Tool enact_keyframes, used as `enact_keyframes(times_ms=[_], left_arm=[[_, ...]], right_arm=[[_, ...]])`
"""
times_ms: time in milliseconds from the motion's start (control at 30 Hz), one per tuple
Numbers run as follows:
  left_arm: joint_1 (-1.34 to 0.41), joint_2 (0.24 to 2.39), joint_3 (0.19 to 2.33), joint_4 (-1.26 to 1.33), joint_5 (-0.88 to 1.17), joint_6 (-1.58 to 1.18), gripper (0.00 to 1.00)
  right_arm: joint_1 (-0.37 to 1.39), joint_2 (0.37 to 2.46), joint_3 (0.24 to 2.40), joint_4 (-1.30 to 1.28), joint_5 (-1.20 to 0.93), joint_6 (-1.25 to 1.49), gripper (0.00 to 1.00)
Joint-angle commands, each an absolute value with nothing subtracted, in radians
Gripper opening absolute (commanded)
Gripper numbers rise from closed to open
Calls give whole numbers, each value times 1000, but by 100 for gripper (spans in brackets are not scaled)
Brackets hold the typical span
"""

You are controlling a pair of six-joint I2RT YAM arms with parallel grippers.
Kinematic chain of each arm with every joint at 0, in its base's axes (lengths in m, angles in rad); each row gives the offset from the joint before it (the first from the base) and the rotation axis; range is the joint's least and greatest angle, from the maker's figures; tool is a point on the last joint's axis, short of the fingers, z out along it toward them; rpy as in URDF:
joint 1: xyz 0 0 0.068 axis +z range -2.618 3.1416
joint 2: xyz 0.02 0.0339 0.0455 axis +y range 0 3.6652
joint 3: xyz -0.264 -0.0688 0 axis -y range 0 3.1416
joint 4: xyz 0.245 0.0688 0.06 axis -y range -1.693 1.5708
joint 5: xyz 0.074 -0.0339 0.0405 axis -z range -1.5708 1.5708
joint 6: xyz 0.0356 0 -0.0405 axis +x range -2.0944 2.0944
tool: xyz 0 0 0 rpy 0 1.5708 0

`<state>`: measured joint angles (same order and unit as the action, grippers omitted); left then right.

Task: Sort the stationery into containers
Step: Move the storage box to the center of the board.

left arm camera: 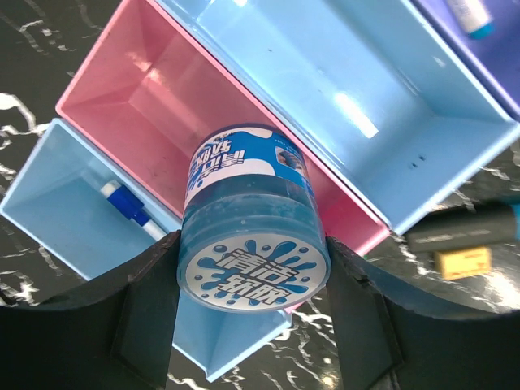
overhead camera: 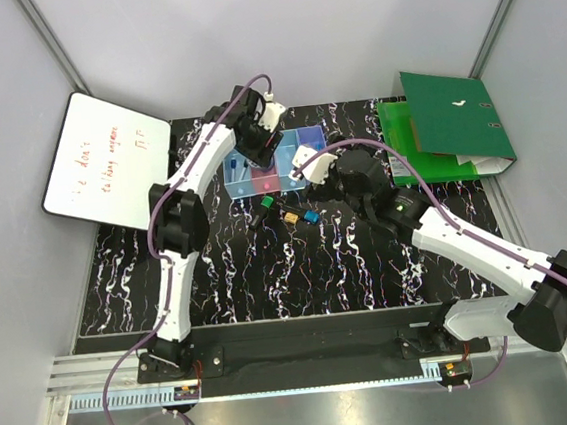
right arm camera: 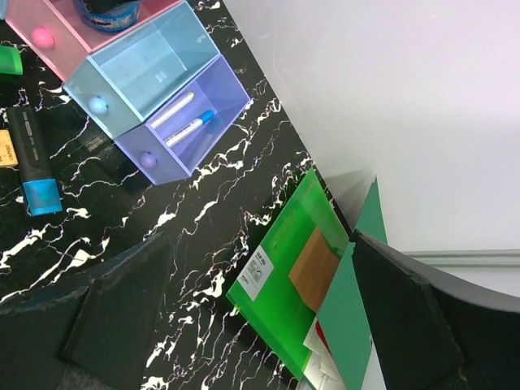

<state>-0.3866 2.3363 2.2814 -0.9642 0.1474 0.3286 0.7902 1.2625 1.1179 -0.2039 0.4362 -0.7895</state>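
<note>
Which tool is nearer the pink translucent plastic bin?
Left. The left tool holds a round blue tub directly above the pink bin; the right tool sits open beyond the purple bin, towards the green binder.

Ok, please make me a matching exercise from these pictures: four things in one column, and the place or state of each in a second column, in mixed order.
Things
1. round blue tub
2. purple bin
3. black marker with blue cap
4. blue bin beside the purple one

Places or states
A. lies on the table, outside the bins
B. has nothing in it
C. gripped by the left gripper, over the pink bin
D. holds two white markers

Pairs: 1-C, 2-D, 3-A, 4-B
</note>
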Motion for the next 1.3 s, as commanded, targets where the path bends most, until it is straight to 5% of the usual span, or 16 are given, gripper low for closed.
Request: enact_keyframes(times_ms=[0,1267], left_arm=[[-385,2344,2368,-942,29,374,0],[-508,2074,1911,-1016,205,472,0]], right_arm=[[796,1226,1111,-146,448,-787,100],[796,1206,1114,-137,436,-782,100]])
